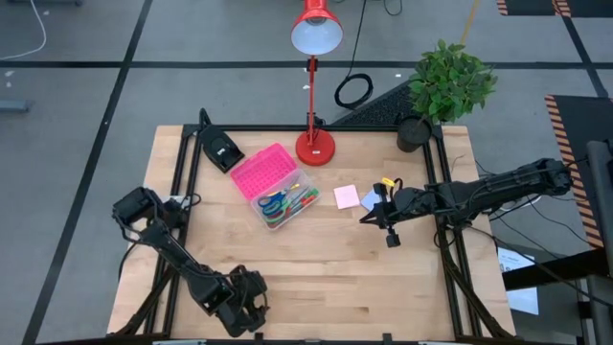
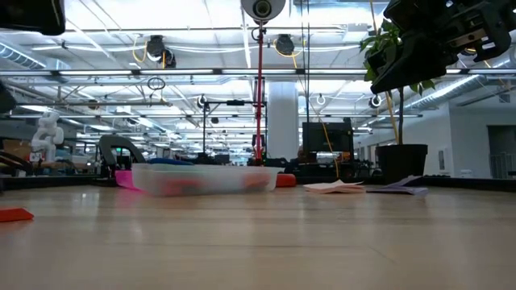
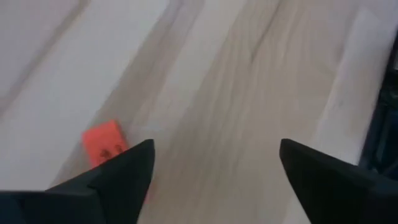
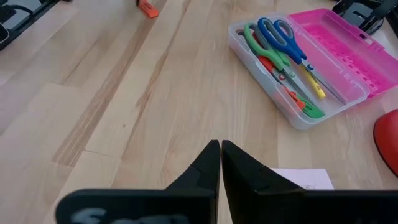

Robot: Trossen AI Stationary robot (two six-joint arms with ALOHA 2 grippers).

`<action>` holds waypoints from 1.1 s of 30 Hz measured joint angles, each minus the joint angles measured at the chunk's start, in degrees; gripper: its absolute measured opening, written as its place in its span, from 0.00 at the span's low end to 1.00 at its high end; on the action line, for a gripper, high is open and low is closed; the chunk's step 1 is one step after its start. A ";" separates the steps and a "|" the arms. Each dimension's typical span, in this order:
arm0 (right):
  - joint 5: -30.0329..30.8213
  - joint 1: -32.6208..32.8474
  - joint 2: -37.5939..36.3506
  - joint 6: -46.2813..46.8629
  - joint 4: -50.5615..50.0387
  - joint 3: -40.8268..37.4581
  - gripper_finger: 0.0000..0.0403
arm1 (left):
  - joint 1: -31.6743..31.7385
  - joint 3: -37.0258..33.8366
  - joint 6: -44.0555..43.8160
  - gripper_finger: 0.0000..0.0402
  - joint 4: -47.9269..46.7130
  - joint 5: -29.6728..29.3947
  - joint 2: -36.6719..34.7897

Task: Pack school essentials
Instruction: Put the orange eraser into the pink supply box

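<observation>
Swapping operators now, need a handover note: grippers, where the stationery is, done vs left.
Left gripper: open, low over the table's near-left part, holding nothing, an orange eraser lying just ahead of its fingers.
Right gripper: shut, empty, raised above the table beside the sticky notes.
Done: blue scissors, green scissors and some pens lie in the clear box, its pink lid open.
Left: the orange eraser, the pink sticky pad and the blue pad are still on the wood. Lid not closed yet.
</observation>
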 joint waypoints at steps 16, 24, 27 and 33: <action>0.00 -0.01 0.00 -0.02 0.45 0.02 0.02 | -0.81 0.07 -9.66 0.74 -13.03 0.73 0.37; 0.00 0.01 0.00 0.00 0.40 0.02 0.02 | -0.75 0.35 -12.79 0.58 -12.74 0.48 3.04; -0.02 0.01 0.02 0.00 0.40 0.02 0.02 | -0.75 0.37 -14.83 0.53 -13.68 -0.22 3.45; -0.02 0.01 0.00 0.00 0.41 0.02 0.02 | -0.09 0.26 -14.22 0.39 -14.97 -0.60 3.57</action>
